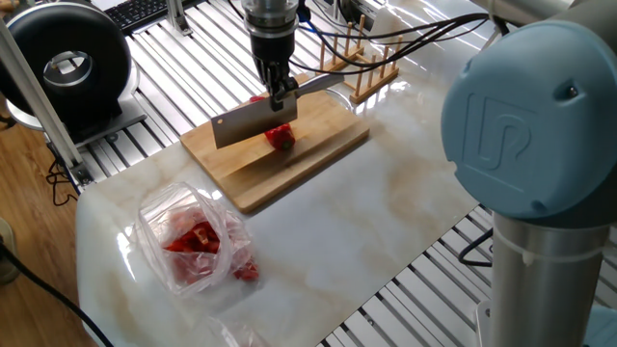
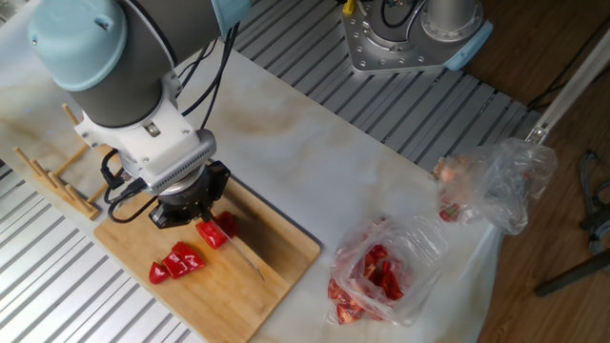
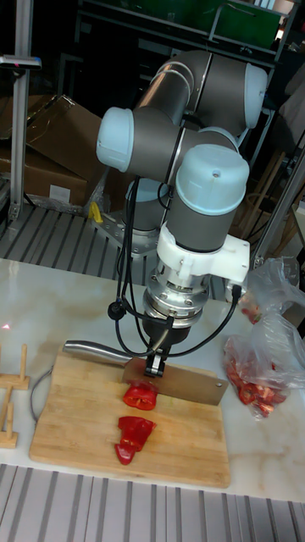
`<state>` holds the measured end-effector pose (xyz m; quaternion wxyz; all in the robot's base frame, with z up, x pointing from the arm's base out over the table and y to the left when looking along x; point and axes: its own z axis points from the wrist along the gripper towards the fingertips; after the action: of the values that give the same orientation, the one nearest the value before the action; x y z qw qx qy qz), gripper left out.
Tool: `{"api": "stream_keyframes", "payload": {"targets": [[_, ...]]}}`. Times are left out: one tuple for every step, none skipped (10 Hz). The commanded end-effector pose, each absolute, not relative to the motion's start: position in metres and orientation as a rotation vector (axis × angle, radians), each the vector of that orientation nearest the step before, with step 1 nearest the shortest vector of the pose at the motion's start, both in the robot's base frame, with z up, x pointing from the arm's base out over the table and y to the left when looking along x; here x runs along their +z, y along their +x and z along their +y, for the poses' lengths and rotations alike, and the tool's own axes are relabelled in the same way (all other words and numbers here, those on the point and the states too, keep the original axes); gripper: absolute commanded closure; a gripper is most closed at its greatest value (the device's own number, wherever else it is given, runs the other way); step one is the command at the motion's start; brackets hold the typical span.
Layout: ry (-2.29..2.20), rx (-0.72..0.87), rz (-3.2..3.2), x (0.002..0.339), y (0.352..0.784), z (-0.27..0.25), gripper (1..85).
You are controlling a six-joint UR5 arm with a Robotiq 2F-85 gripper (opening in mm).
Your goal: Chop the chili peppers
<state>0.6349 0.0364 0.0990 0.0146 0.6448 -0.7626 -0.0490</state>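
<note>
Red chili peppers lie in cut pieces on a wooden cutting board (image 1: 313,154) (image 2: 286,248) (image 3: 76,428). One chili piece (image 1: 281,137) (image 3: 140,395) sits right under the blade, and another chili chunk (image 2: 178,262) (image 3: 134,436) lies nearer the board's edge. My gripper (image 1: 281,96) (image 2: 187,208) (image 3: 154,366) is shut on a steel cleaver (image 1: 249,123) (image 3: 182,383) by the blade's spine. The cleaver hangs level just above the board, and its handle (image 3: 91,347) sticks out sideways.
A see-through plastic bag with red pieces (image 1: 198,241) (image 2: 381,276) (image 3: 258,373) lies on the marble table beyond the board. A second crumpled bag (image 2: 496,186) is near the table edge. A wooden peg rack (image 1: 362,67) (image 2: 52,176) stands beside the board.
</note>
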Motion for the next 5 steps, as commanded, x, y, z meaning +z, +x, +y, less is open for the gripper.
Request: {"api": "stream_keyframes", "payload": {"targets": [[1.998,-0.173,-2.391,0.0985,0.6362,0.0380,84.3],[1.990,-0.174,-2.386,0.1003,0.6365,0.0356,84.3],[1.990,-0.169,-2.375,0.1035,0.6388,0.0324,84.3],[1.987,-0.179,-2.374,0.1046,0.6393,0.0338,84.3],[1.977,-0.192,-2.383,0.1027,0.6397,0.0367,84.3]]}}
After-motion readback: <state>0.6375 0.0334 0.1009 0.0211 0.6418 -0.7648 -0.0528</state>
